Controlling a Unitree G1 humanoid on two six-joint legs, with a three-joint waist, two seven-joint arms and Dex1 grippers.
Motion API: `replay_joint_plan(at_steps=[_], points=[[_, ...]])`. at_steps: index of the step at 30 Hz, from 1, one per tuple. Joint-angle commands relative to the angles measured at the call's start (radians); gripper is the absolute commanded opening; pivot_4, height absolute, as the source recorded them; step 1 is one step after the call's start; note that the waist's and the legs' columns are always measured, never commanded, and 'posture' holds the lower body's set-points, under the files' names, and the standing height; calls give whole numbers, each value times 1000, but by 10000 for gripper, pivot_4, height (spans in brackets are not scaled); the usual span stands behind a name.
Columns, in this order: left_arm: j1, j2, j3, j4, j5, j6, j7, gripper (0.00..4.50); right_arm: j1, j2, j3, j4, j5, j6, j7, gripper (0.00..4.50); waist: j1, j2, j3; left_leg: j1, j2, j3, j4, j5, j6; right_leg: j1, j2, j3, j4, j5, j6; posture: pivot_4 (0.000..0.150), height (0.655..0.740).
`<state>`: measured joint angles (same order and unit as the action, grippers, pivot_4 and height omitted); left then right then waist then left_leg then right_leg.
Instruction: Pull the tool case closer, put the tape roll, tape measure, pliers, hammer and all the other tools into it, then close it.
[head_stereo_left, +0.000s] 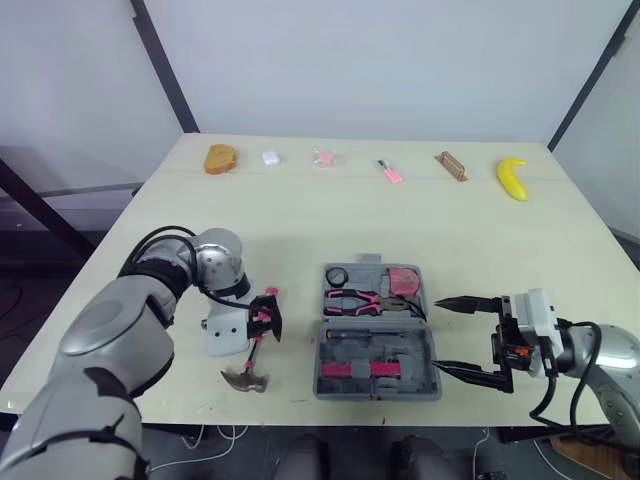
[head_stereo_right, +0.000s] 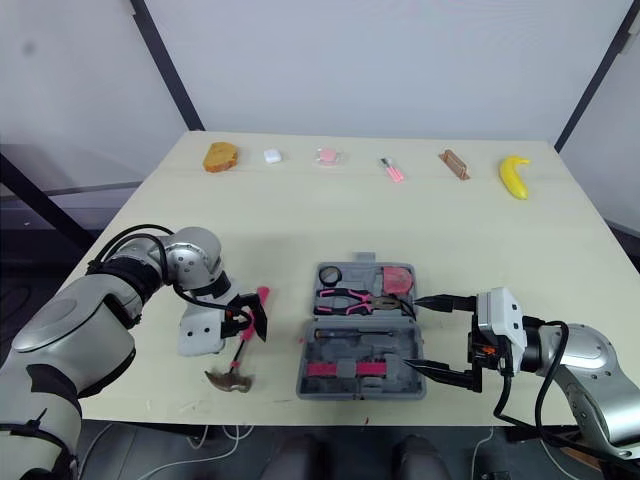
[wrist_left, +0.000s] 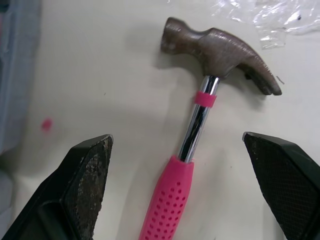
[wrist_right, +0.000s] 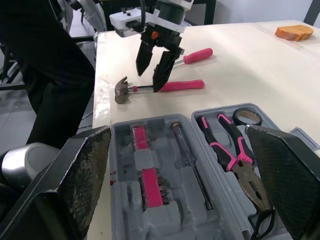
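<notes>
now left gripper gapes over the hammer; right gripper spread wide beside open tool case

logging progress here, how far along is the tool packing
Done: the tool case lies open near the robot with tape roll, pliers and tape measure inside. In hand: nothing gripped; the left gripper hangs open over the hammer. Left: the hammer, the pink-handled tool beside it, then closing the case.

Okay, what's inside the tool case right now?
The tool case holds pliers, a tape roll, a red tape measure, a screwdriver and pink strips; anything beneath them is hidden.
</notes>
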<state>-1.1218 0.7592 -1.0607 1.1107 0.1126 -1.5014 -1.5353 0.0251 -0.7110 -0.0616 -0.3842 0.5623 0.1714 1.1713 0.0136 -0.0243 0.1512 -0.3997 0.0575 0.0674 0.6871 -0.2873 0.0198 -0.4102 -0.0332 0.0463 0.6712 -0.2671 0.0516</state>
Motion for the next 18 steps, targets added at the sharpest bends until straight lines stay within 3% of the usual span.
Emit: replay_joint_plan(at_steps=[1,13,14,15,18], points=[[10,-5,-10,6,28,-25,23,44398,2,-6,-25,-33,9,-19,-1,45000,0,0,0,0,0,0,0,0,0,0,0,0,0,0,0,1500,7400],[20,-25,-8,29,134,-29,109,44398,-18,-8,-12,-26,16,-14,17,45000,0,0,0,0,0,0,0,0,0,0,0,0,0,0,0,1500,7400],[20,-24,-10,26,131,-24,109,39304,-20,-7,-10,-25,14,-15,17,45000,0,0,0,0,0,0,0,0,0,0,0,0,0,0,0,1500,7400],[20,-24,-11,23,129,-24,111,36971,-22,-6,-9,-25,12,-16,17,45000,0,0,0,0,0,0,0,0,0,0,0,0,0,0,0,1500,7400],[27,-21,-24,15,118,-28,112,21264,-24,-2,-7,-23,8,-16,15,45000,0,0,0,0,0,0,0,0,0,0,0,0,0,0,0,1500,7400]])
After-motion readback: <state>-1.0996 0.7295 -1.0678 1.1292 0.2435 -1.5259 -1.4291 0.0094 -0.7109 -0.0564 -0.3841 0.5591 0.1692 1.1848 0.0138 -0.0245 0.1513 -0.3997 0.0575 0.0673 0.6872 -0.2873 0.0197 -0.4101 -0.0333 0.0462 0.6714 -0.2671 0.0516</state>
